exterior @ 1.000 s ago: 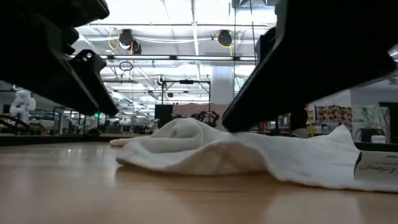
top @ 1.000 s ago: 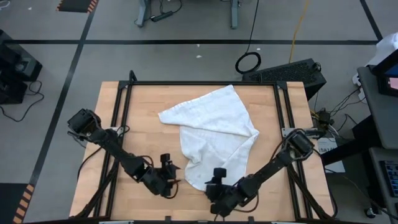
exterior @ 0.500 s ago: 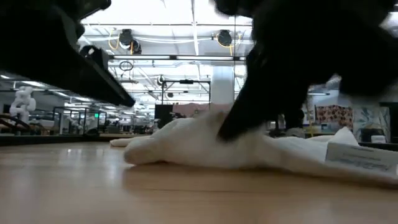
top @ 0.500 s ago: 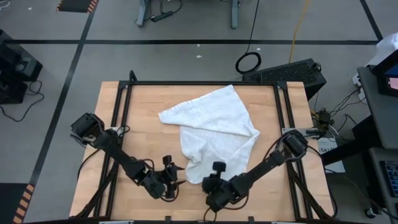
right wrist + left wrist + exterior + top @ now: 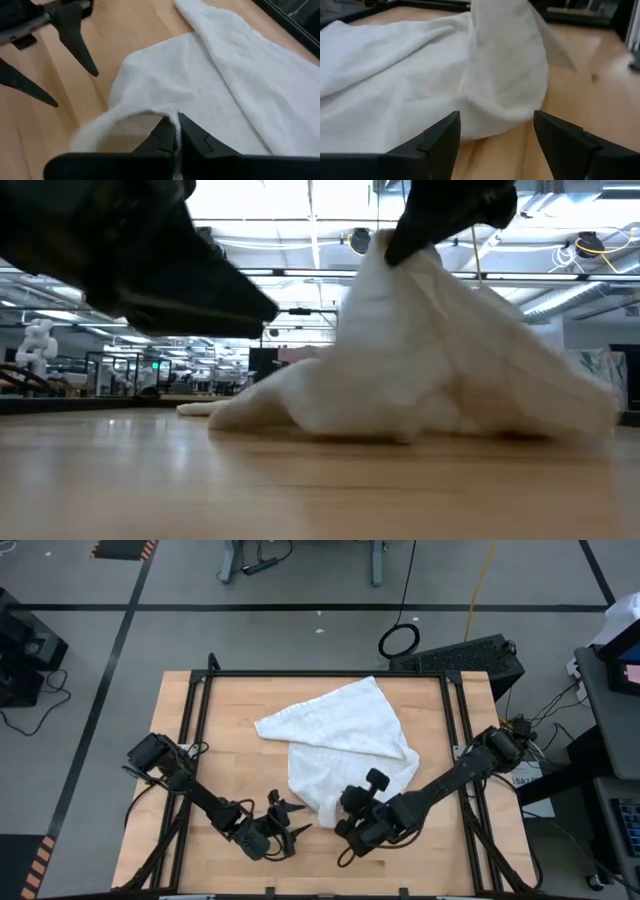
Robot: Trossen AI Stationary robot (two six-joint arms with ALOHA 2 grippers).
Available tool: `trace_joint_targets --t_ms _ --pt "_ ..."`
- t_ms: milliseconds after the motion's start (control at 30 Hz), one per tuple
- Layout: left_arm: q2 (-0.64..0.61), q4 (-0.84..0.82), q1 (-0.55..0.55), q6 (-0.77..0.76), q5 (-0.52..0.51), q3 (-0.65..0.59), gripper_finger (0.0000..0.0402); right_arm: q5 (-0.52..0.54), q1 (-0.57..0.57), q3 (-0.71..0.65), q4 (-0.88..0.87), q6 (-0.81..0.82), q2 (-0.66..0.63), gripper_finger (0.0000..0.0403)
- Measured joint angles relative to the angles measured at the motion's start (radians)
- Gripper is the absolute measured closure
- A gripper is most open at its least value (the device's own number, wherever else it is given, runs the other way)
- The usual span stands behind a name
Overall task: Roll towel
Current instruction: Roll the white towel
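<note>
The white towel [image 5: 340, 730] lies crumpled on the middle of the wooden table [image 5: 225, 755]. Its near part is pulled up into a peak [image 5: 400, 310], while the far part rests flat on the wood. My right gripper [image 5: 347, 806] is above the towel's near end, shut on it. My left gripper [image 5: 298, 820] is just left of that end, low over the table. It is open and touches nothing. Its fingers [image 5: 440, 142] point at the raised fold [image 5: 505, 70]. My right gripper pinches the towel's near edge [image 5: 167, 114] between its two fingertips, slanting down from above. One layer or several, I cannot tell. The held part hangs below the fingers as a slack peak [image 5: 385, 255], and the rest of the towel lies on the table.
Black frame rails [image 5: 195, 730] run along the table's left and right sides [image 5: 462, 720]. Bare wood [image 5: 225, 790] shows left of the towel and along the near edge. Beyond the table are a grey floor, cables and a dark case [image 5: 470, 658].
My right gripper has shut on the towel's near edge and risen with it, rolling as it went. That part now stands up in a peak, and the far part has stayed flat. My left gripper has risen slightly, tipped, and edged toward the towel, staying open.
</note>
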Motion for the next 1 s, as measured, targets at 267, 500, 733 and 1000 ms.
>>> trace_joint_targets --t_ms 267,500,733,1000 --pt "0.071 0.142 0.012 0.09 0.055 0.047 0.0146 -0.011 -0.025 0.0 0.012 -0.029 -0.002 0.0402" --pt "0.166 0.108 0.113 0.281 0.011 0.095 0.0146 -0.047 -0.024 0.0 0.033 -0.06 -0.001 0.0402" --pt "0.042 -0.216 0.314 0.411 -0.032 0.095 0.0146 -0.125 -0.022 0.0 0.029 -0.09 -0.001 0.0403" --pt "-0.222 -0.355 0.4 0.407 0.395 0.07 0.0156 -0.114 -0.066 0.0 -0.041 -0.11 -0.001 0.0403"
